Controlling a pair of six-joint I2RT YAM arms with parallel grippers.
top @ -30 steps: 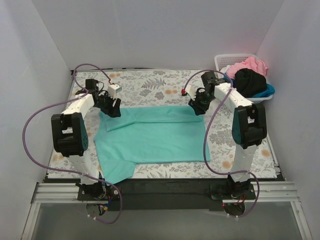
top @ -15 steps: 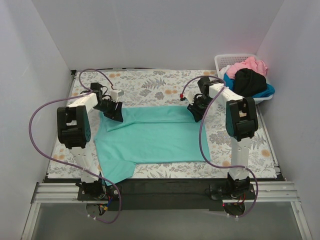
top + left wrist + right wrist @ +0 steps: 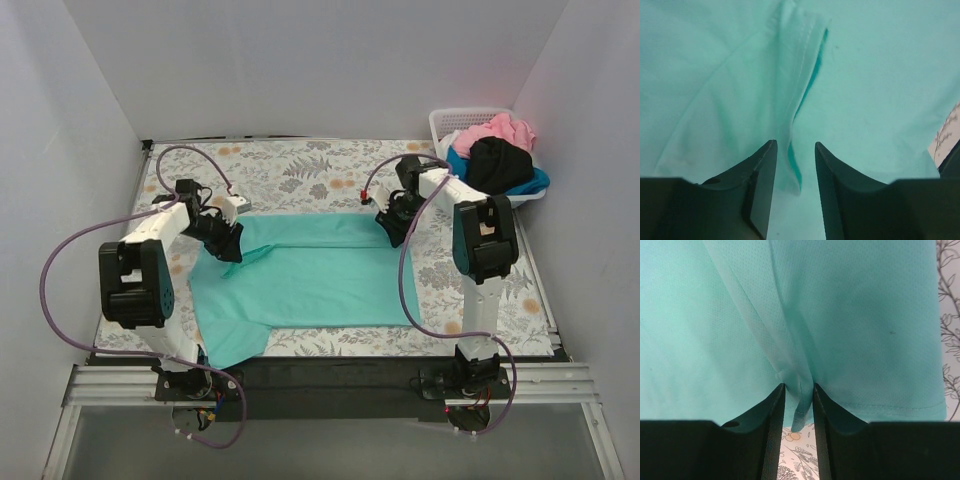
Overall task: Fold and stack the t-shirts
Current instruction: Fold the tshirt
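One camera sits high up behind the arms and looks down on the whole table [image 3: 300,165]. Two more ride on the wrists. One peeks past the left gripper [image 3: 796,147], one past the right gripper [image 3: 799,387], both very close to the teal-green t-shirt [image 3: 310,270]. All three views show that shirt.

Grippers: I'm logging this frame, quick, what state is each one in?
Left gripper: straddles a fold of the teal t-shirt; whether it grips cannot be told.
Right gripper: part open around a fold of the teal t-shirt.
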